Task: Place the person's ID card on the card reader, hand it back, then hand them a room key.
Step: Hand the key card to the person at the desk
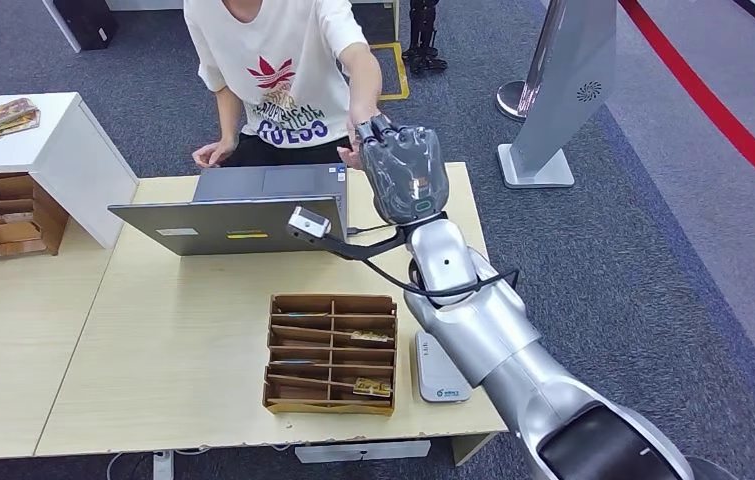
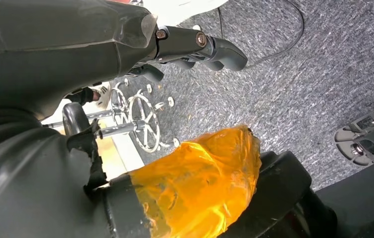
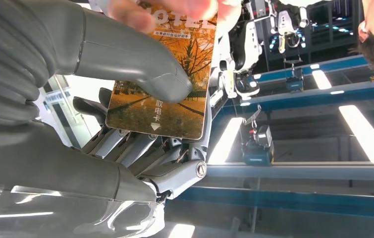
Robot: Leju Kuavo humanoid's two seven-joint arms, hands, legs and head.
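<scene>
Across the pale wooden surface (image 1: 183, 340) a person (image 1: 278, 70) in a white printed shirt leans in from the far side, one hand on the surface beside an open grey laptop (image 1: 238, 215), the other arm stretched toward the robot. The silver right arm reaches up from the near right corner over the surface, and the right robot hand (image 1: 405, 172) is raised at the far edge, meeting the person's hand (image 1: 351, 152). A brown cardboard organiser (image 1: 331, 352) with rows of slots sits near the front edge, a few cards lying in it, and just beside it on the right lies the white card reader (image 1: 437, 372). In the right wrist view the right robot hand (image 3: 125, 124) pinches the room key (image 3: 170, 84), an orange card printed with autumn trees, thumb pressed on its face, while the person's fingers (image 3: 140, 12) grip its far end. In its own wrist view the left robot hand (image 2: 194, 47) hangs over grey carpet, fingers open, holding nothing.
</scene>
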